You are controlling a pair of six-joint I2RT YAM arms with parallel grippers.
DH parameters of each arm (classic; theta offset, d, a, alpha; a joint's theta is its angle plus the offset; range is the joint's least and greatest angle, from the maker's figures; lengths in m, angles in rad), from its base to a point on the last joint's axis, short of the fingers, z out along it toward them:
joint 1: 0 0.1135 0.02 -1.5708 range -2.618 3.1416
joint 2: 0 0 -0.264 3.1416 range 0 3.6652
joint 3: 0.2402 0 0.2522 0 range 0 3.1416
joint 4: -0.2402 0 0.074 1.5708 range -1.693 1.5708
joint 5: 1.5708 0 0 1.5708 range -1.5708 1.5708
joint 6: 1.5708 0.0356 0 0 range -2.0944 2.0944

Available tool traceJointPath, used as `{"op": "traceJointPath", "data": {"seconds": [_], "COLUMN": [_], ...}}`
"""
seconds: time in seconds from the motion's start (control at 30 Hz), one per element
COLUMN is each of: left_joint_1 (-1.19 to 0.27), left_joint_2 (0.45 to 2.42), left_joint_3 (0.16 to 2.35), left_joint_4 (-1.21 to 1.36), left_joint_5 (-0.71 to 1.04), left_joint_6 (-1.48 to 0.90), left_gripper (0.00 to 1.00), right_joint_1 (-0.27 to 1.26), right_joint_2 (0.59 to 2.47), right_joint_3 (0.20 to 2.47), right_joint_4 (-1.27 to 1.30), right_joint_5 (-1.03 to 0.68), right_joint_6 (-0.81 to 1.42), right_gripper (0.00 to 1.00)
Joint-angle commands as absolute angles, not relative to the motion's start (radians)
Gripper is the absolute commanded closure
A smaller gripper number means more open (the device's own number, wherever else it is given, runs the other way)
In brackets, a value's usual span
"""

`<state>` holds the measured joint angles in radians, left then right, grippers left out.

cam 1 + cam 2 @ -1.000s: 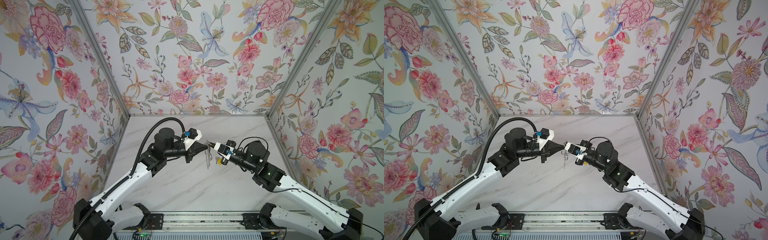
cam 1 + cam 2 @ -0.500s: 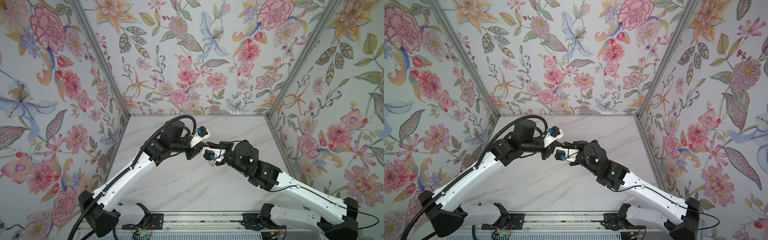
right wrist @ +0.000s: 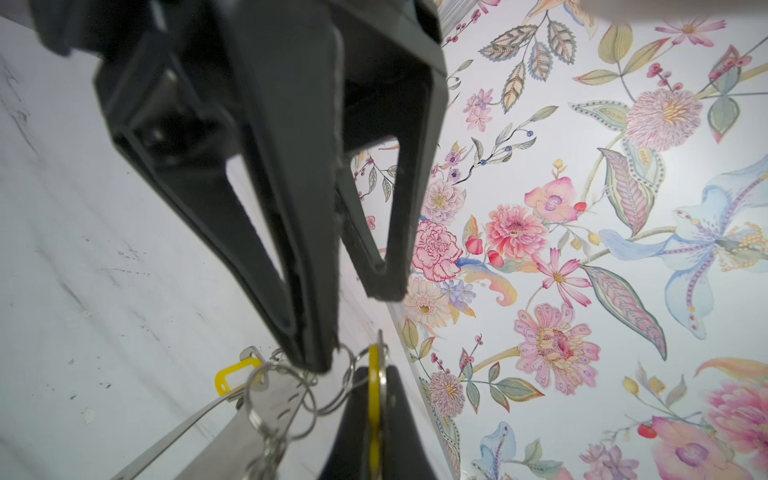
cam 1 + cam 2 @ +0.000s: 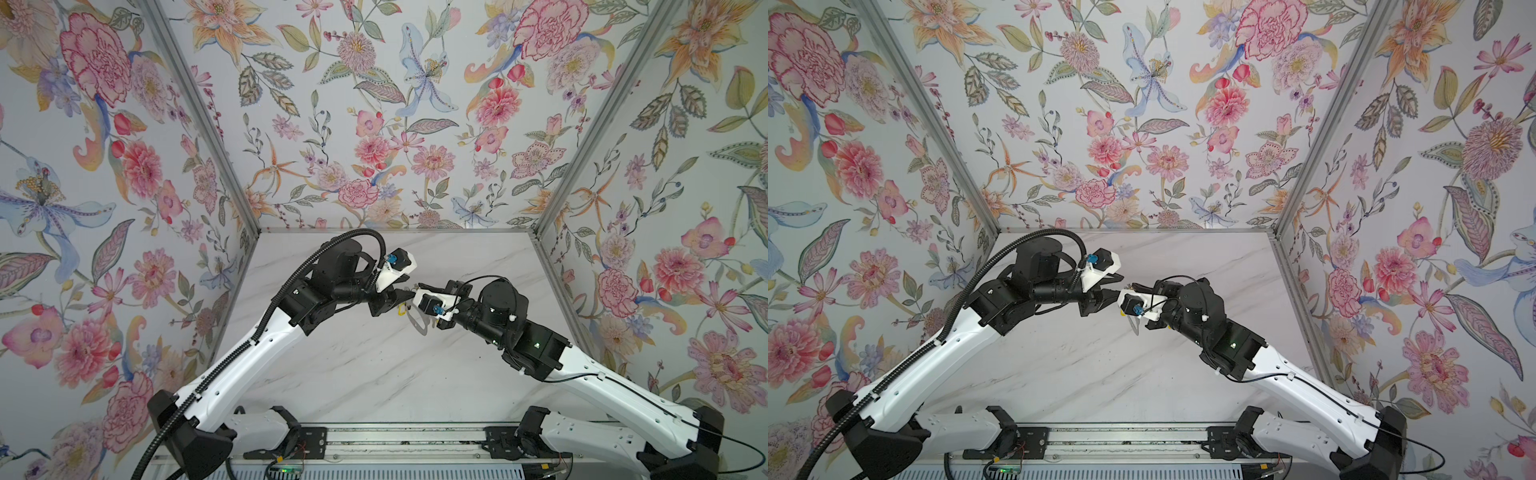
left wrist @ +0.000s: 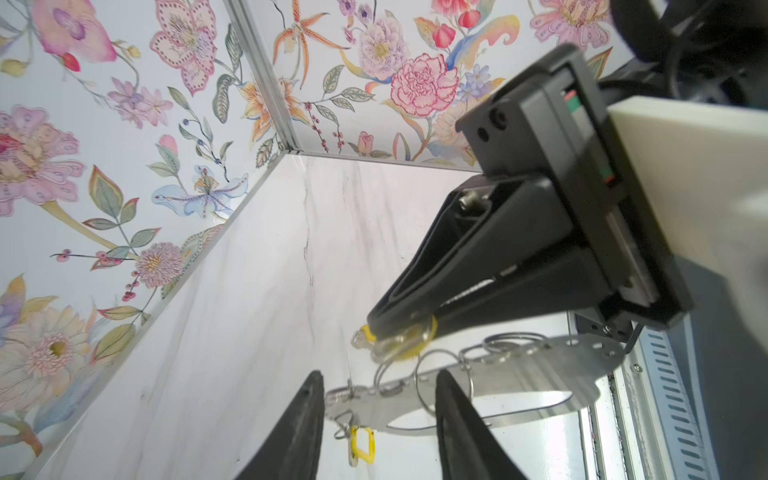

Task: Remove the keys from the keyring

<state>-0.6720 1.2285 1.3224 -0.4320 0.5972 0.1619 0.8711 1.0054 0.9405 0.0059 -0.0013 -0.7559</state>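
On the left, the black left gripper (image 5: 380,372) has its two fingers (image 5: 307,419) spread apart, with nothing pinched between them. The left wrist view cuts both fingers off at the picture's edge. Just past their tips runs the long flat grey metal keyring (image 5: 523,376). Its wide end slips behind the other arm, so we cannot see all of it. In the right wrist view one left fingertip sits right by the thin silver wire rings (image 3: 248,395). We cannot tell if it touches them.

In the middle, a small silver hanging key (image 3: 221,382) with a yellow plastic tag dangles from the keyring's thin end. Its metal part is mostly hidden behind the rings. We count two yellow tags and cannot tell if there are more keys. In both top views the white camera block (image 4: 432,301) covers almost all of this. Only a tiny yellow speck and a grey sliver peek out above the white marble table (image 4: 353,365). We cannot tell if the keyring touches the table.

On the right, the black right gripper (image 5: 401,330) is squeezed tight on the pinched key (image 3: 373,399), a second small key with a yellow oval tag. The tag pokes out between the closed fingers, and the key looks blurry. A wire ring joins it to the keyring.
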Motion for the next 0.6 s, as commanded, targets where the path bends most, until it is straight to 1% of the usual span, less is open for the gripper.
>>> {"op": "traceJointPath", "data": {"seconds": [0.0,0.07,0.23,0.3,0.37,0.5,0.57], "left_joint_1": [-0.656,-0.657,-0.657,-0.657,-0.658,-0.667,-0.68], "left_joint_2": [1.169,1.152,1.14,1.16,1.174,1.169,1.166], "left_joint_3": [1.242,1.18,1.065,1.063,1.058,1.014,1.005], "left_joint_4": [-0.291,-0.2,-0.002,0.042,0.063,0.15,0.169], "left_joint_5": [0.598,0.6,0.579,0.601,0.617,0.671,0.676], "left_joint_6": [0.07,-0.004,-0.117,-0.144,-0.157,-0.194,-0.196], "left_gripper": [0.51,0.5,0.5,0.52,0.56,0.6,0.64], "right_joint_1": [0.832,0.821,0.78,0.767,0.761,0.755,0.753], "right_joint_2": [0.976,0.97,0.947,0.943,0.942,0.942,0.947], "right_joint_3": [0.913,0.894,0.851,0.847,0.848,0.84,0.837], "right_joint_4": [0.116,0.156,0.238,0.251,0.252,0.266,0.272], "right_joint_5": [-0.133,-0.155,-0.247,-0.275,-0.282,-0.293,-0.295], "right_joint_6": [-0.625,-0.599,-0.525,-0.511,-0.502,-0.49,-0.485], "right_gripper": [1.0,1.0,1.0,1.0,1.0,1.0,1.0]}}
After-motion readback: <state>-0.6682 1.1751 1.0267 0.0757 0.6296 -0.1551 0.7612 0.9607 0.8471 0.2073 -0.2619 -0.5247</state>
